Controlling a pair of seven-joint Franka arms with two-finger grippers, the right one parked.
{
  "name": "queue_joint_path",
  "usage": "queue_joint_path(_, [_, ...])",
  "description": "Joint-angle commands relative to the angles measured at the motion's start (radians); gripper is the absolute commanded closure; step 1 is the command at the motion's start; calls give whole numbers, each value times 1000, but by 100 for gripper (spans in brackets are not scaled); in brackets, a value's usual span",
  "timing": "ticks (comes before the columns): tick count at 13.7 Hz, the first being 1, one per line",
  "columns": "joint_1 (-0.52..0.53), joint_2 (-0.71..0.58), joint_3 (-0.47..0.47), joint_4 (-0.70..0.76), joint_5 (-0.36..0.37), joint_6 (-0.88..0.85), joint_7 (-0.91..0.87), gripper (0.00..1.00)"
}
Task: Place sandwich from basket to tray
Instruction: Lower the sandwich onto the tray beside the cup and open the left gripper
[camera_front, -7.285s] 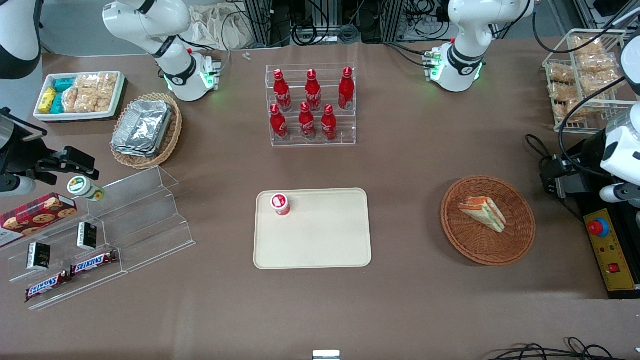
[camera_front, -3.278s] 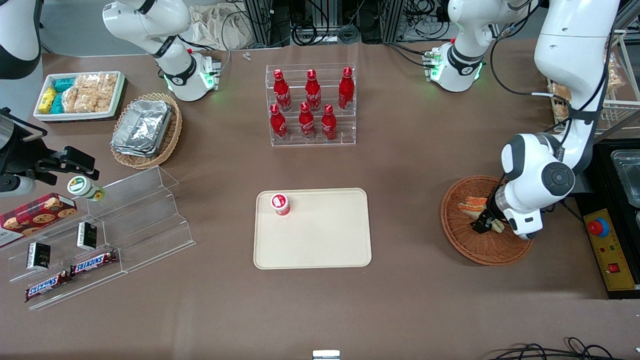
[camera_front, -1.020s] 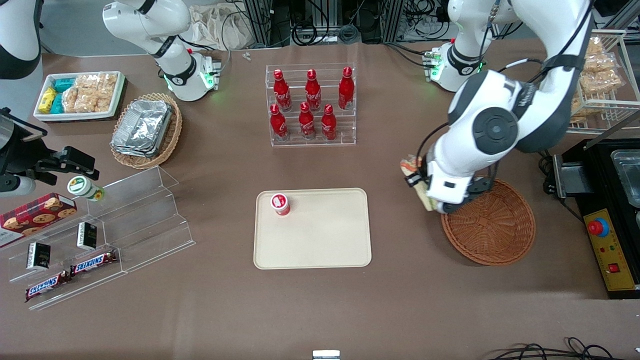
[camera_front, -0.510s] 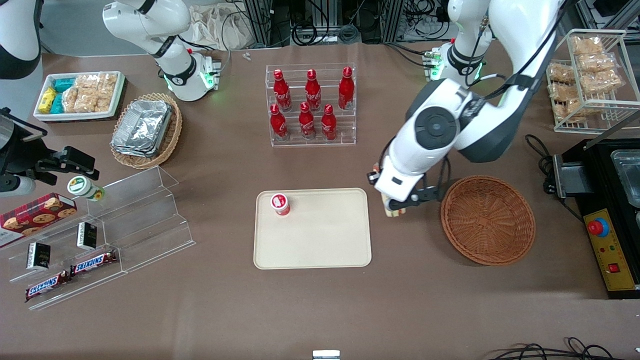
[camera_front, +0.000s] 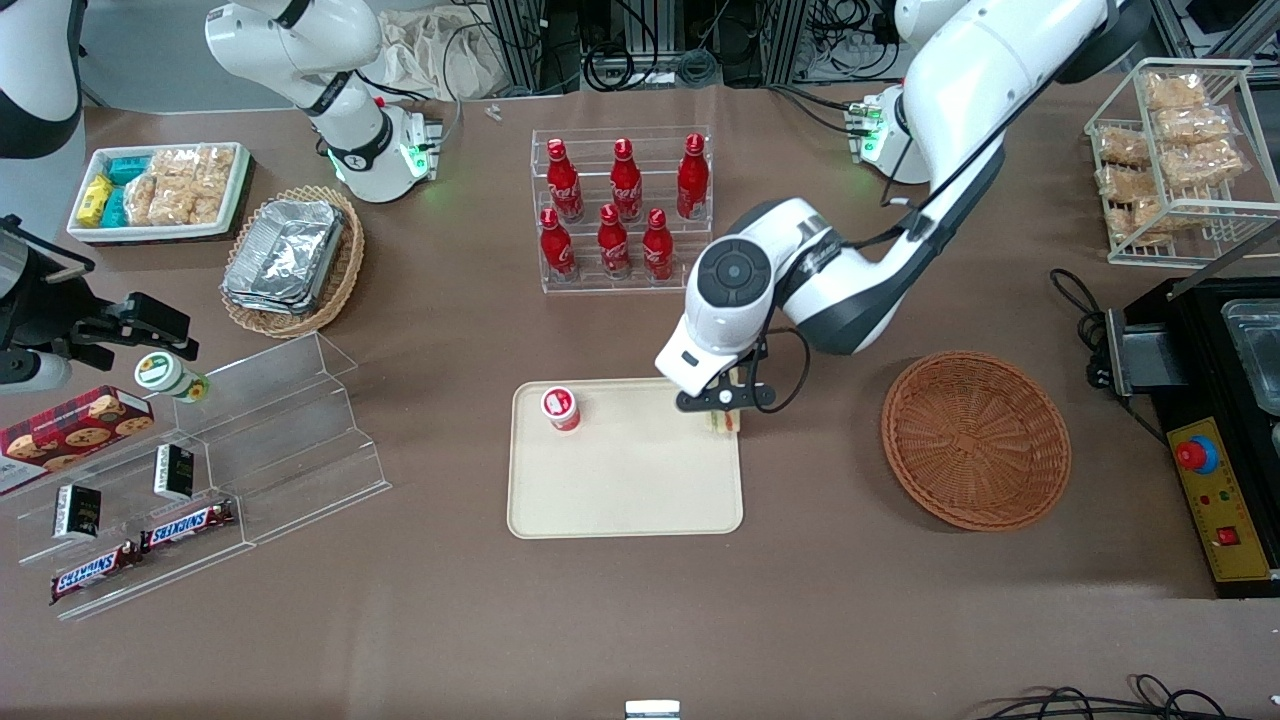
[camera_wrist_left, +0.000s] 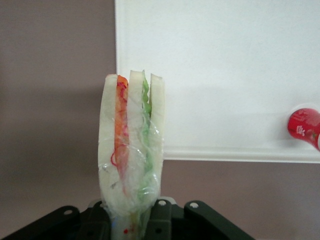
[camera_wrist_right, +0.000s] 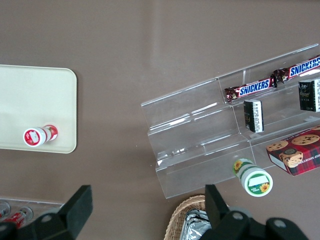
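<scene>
Tool (camera_front: 722, 408): clenched on the sandwich (camera_wrist_left: 131, 150), held above the tray (camera_front: 620, 500) edge nearest the basket (camera_front: 976, 440).
Basket: emptied.

Even overhead light, soft shadows under the arm; the tray (camera_wrist_left: 225, 75) washes out near white in the wrist view, where the gripper (camera_wrist_left: 131, 220) gripping the sandwich (camera_wrist_left: 131, 145) looks slightly soft

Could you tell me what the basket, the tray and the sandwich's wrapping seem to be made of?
Basket: woven reddish-brown wicker, visibly ribbed.
Tray: smooth matte cream, probably plastic.
Sandwich, held by the pincer above the tray's edge: clear, crinkled, glossy film.
</scene>
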Motion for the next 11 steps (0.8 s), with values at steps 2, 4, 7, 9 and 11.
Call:
queue_joint_path(2, [4, 111, -4, 39, 29, 58, 14, 100])
queue_joint_path(4, [4, 140, 2, 34, 85, 101, 11, 100])
queue_joint_path(7, [4, 172, 3, 36, 108, 118, 13, 100])
queue_joint_path(9, [4, 190, 14, 39, 136, 132, 13, 100])
queue_joint_path(11, [4, 192, 29, 39, 145, 185, 11, 100])
